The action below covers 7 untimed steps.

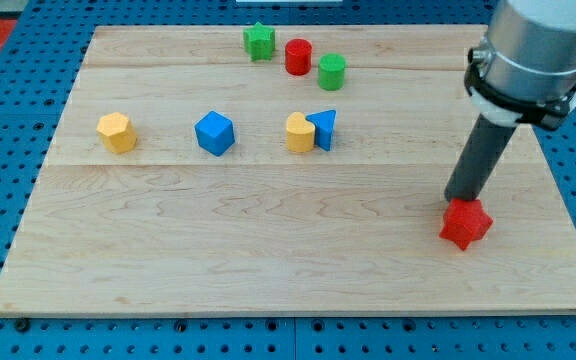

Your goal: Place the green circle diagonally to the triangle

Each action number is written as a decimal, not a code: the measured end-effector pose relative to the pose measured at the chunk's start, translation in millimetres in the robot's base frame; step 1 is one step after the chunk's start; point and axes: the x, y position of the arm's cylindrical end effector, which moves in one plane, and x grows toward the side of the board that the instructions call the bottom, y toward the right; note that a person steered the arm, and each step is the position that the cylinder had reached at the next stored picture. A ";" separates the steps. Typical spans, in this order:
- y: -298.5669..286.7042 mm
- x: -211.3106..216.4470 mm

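Green circle (331, 72) sitting near the tabletop (268, 270) top edge, just above the blue triangle (324, 128); looking light, rigid, slide-prone, best nudged on its side; my tip (458, 200) resting at the red block (465, 224); no jaws fitted.

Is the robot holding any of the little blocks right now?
No, nothing is held. My tip is only a dark rod that pushes, with no gripper. Its end sits against the top of the small red star-like block on the wooden board.
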 end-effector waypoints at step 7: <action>-154.6 -251.9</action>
